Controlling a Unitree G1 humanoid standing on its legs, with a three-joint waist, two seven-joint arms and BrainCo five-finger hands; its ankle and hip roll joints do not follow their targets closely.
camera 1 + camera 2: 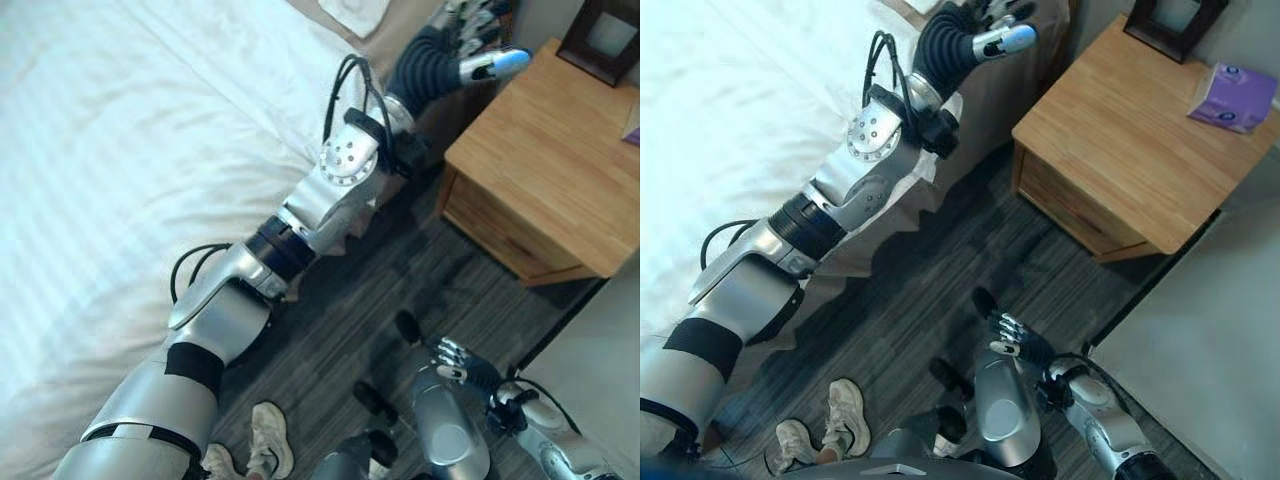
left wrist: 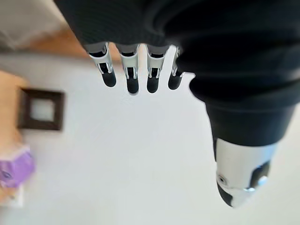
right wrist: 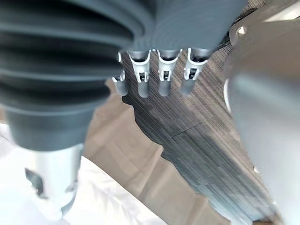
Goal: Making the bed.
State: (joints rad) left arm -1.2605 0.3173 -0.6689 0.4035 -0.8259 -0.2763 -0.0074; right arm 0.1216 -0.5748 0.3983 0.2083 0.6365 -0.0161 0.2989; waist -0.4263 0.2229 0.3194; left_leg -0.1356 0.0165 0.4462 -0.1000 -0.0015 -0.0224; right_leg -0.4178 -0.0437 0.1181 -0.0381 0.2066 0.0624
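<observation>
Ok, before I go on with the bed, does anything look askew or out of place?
Nothing stands out. The white striped duvet lies smooth, the wooden nightstand stands squarely with its dark frame and purple packet. Left hand hovers open at the bed's head end; right hand hangs open over the floor.

Bedroom, likely a hotel room — bed with white striped duvet (image 1: 130, 150) over a beige bed skirt (image 1: 890, 225), wooden nightstand (image 1: 1140, 150) just beside it carrying a dark picture frame (image 1: 1170, 25) and purple tissue pack (image 1: 1232, 97) — dark grey wood-plank floor.
</observation>
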